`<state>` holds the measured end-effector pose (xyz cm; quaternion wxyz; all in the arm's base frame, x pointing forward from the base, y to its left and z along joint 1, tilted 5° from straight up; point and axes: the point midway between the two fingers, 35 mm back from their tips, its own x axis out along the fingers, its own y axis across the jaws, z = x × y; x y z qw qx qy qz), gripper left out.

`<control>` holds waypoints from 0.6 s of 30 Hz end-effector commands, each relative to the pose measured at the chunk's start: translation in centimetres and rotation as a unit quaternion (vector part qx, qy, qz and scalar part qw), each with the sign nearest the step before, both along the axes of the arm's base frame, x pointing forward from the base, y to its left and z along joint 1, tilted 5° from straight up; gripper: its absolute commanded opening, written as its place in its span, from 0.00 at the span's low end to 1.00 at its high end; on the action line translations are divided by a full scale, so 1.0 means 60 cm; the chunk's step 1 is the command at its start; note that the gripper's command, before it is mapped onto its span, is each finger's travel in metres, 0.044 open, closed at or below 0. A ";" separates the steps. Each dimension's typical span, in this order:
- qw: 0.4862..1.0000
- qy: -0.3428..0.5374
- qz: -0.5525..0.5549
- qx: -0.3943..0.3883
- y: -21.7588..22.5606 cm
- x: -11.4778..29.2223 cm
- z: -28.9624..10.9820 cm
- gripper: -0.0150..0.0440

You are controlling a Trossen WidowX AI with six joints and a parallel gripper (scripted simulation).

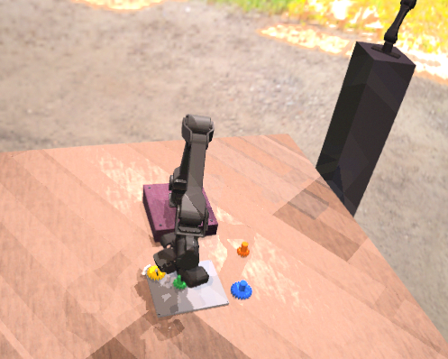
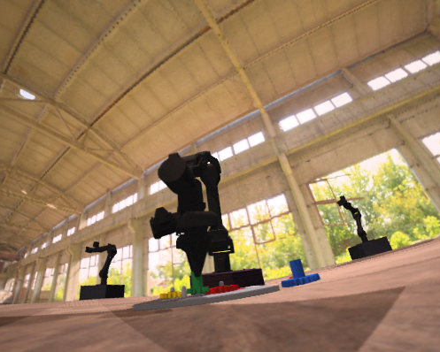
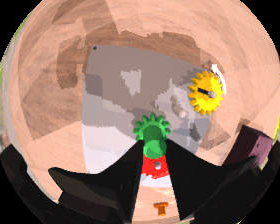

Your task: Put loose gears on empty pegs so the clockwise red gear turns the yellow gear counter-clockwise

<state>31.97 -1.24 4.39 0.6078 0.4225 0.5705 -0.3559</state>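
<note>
My gripper [image 2: 197, 274] [image 3: 155, 147] is shut on the upright knob of the green gear [image 1: 179, 283] [image 2: 198, 285] [image 3: 152, 125]. The green gear is low over the grey board [image 1: 210, 298] [image 3: 98, 155], beside the red gear [image 2: 222, 289] [image 3: 149, 171]; whether it sits flat on a peg is hidden. The red gear is hidden by the arm in the top view. The yellow gear [image 1: 155, 272] [image 2: 170, 294] [image 3: 206, 104] with its black stripe sits on a peg near the board's edge. A bare peg [image 2: 183, 290] [image 3: 179, 111] stands between the green and yellow gears.
The blue gear [image 1: 242, 290] [image 2: 300, 279] stands on the table to the right of the board in the top view. The small orange gear [image 1: 243, 249] [image 3: 161, 208] stands farther back. The arm's purple base [image 1: 158, 209] [image 3: 252, 145] is behind the board.
</note>
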 end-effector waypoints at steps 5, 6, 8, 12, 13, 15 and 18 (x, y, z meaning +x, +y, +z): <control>0.996 -0.005 0.085 -0.007 -0.001 0.001 -0.004 0.25; 0.996 -0.005 0.083 -0.007 -0.001 0.002 -0.004 0.25; 0.997 -0.005 0.076 -0.006 0.000 0.002 -0.005 0.25; 0.999 -0.003 0.047 -0.003 0.001 0.002 -0.006 0.25; 0.999 -0.003 0.037 -0.002 0.001 0.002 -0.006 0.25; 1.000 -0.002 0.023 -0.001 0.001 0.002 -0.006 0.30; 1.000 -0.001 0.008 0.000 0.001 0.002 -0.004 0.43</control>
